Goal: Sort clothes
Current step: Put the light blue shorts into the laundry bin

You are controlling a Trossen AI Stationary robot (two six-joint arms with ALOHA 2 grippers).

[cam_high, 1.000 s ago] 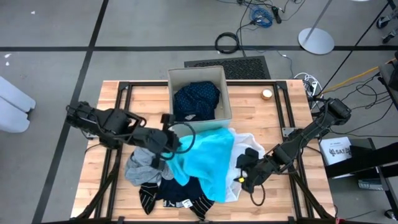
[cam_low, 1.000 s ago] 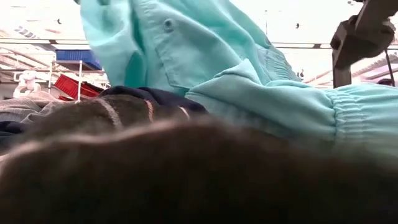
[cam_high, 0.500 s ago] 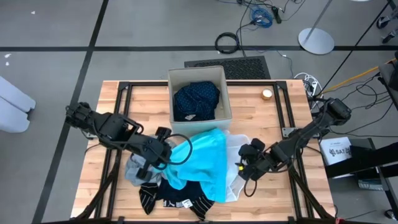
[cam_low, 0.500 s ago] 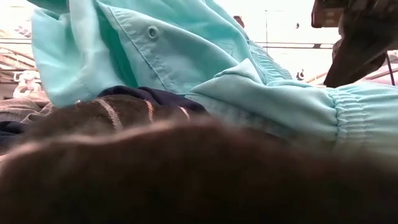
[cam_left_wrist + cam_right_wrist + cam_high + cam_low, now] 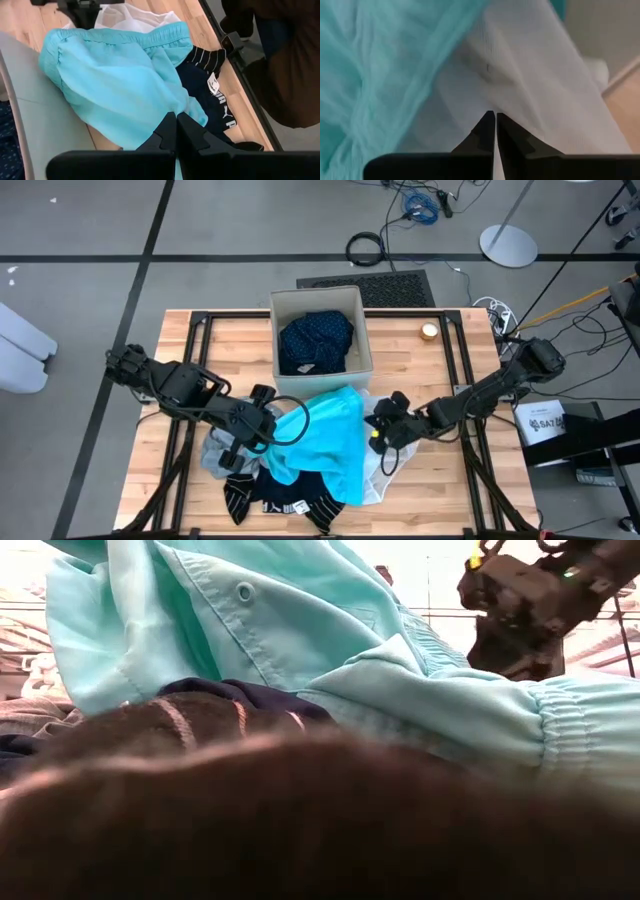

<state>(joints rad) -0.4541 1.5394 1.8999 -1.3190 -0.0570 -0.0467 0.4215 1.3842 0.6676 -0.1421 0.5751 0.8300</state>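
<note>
Clothes heaped mid-desk (image 5: 190,345): left end effector (image 5: 268,423) pinches the turquoise shorts (image 5: 325,442); right end effector (image 5: 380,436) pinches the white sheer piece (image 5: 530,95). Navy dotted piece (image 5: 315,340) fills the box (image 5: 278,305).

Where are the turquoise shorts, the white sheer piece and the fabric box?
turquoise shorts (image 5: 330,435), high view, middle of their spread cloth.
white sheer piece (image 5: 530,85), right wrist view, its gauzy middle.
fabric box (image 5: 362,330), high view, its right wall.

A beige fabric box (image 5: 362,330) stands near a tape roll (image 5: 429,331).
</note>
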